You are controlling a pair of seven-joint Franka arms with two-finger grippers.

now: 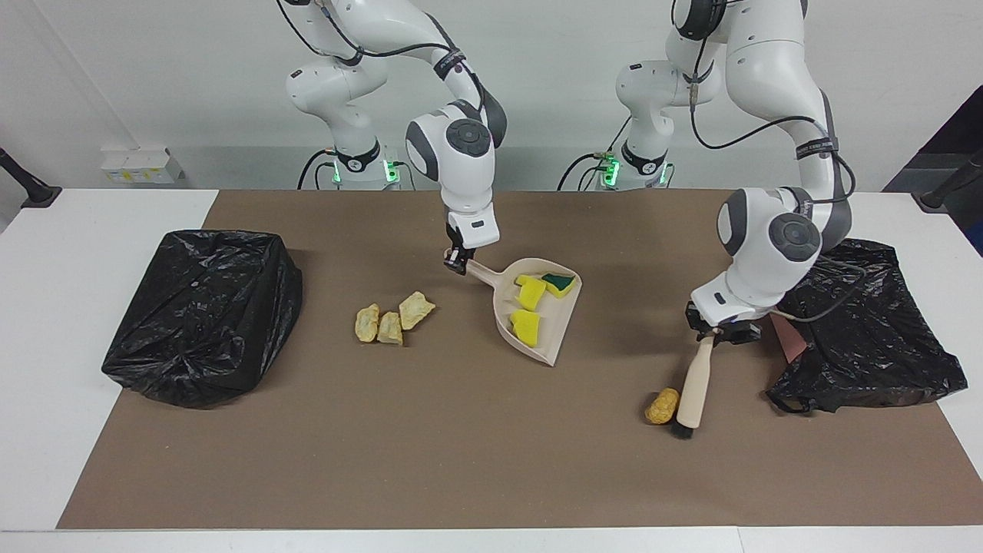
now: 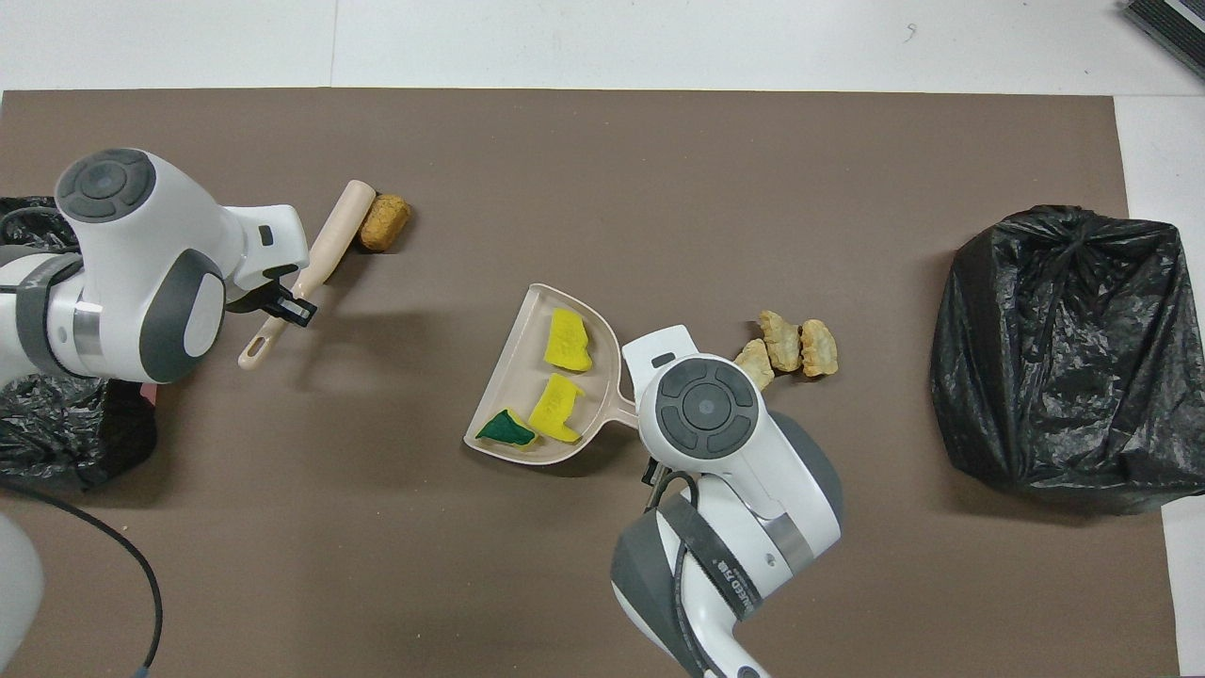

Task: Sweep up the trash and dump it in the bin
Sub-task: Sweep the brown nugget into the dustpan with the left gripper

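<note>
My left gripper (image 1: 711,332) is shut on the handle of the beige brush (image 1: 693,382), whose black bristles rest on the mat. The brush head (image 2: 341,231) touches the golden-brown lump (image 1: 662,405) of trash, also visible from overhead (image 2: 384,222). My right gripper (image 1: 458,261) is shut on the handle of the beige dustpan (image 1: 559,321), which lies on the mat mid-table. Two yellow sponge bits (image 2: 568,341) and a green-backed one (image 2: 506,430) lie in the dustpan (image 2: 521,350). Three pale chunks (image 1: 392,320) lie beside the pan, toward the right arm's end.
A black bag-lined bin (image 1: 201,315) stands at the right arm's end of the brown mat. Another black bag-lined bin (image 1: 864,326) stands at the left arm's end, close to the brush. Overhead, the right wrist (image 2: 701,410) hides its gripper.
</note>
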